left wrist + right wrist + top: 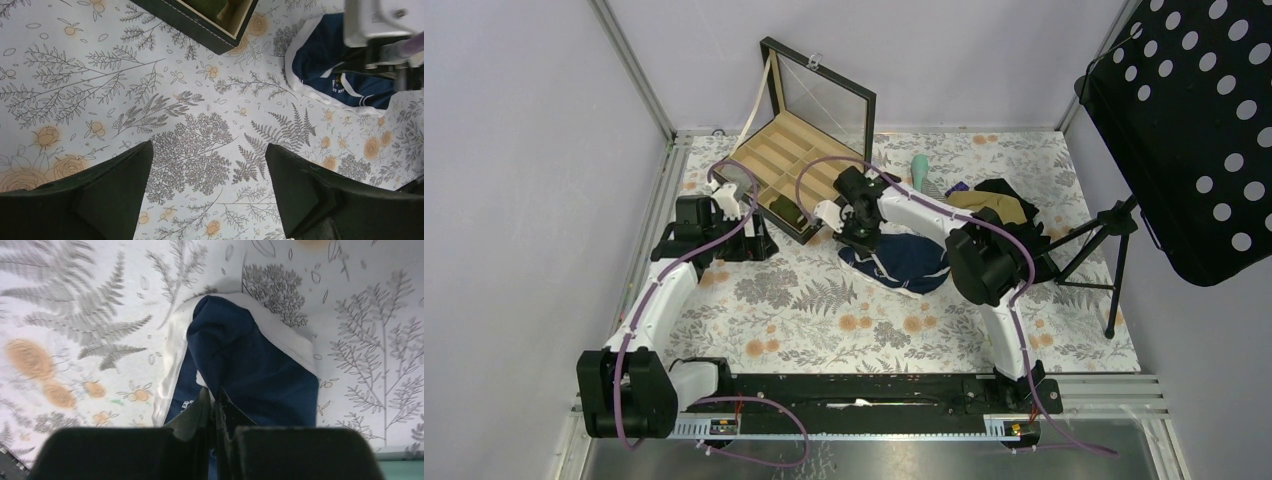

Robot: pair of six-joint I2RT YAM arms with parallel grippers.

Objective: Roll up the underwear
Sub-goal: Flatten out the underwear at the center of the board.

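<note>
1. I am pinching the underwear (250, 365) with my right gripper (213, 392). Its fingers are pressing together on a dark blue fold at the lower middle of the right wrist view.
2. In the top view the underwear (909, 262) is lying near the middle of the table (804, 320). Its left end is sitting under my right gripper (861, 238), and the rest is spreading to the right.
3. My left gripper (209, 146) is hanging spread wide over the patterned surface, holding nothing. The underwear (320, 55) is sitting well apart from it, in the upper right of the left wrist view.
4. In the top view the long axis is running left to right, dipping slightly toward the lower right. In the right wrist view the cloth is reaching from my fingers up to a rounded end pointing at the top middle.
5. In the right wrist view the white waistband is edging the garment's left side and upper right side. In the left wrist view it is curving round the left end.
6. In the top view the box (789, 165) corner is sitting just above and left of my right gripper, apart from the underwear. The tan garment (989, 203) is lying near the upper right end.
7. Bare table is showing below and to the lower left of the underwear, down toward my bases.
</note>
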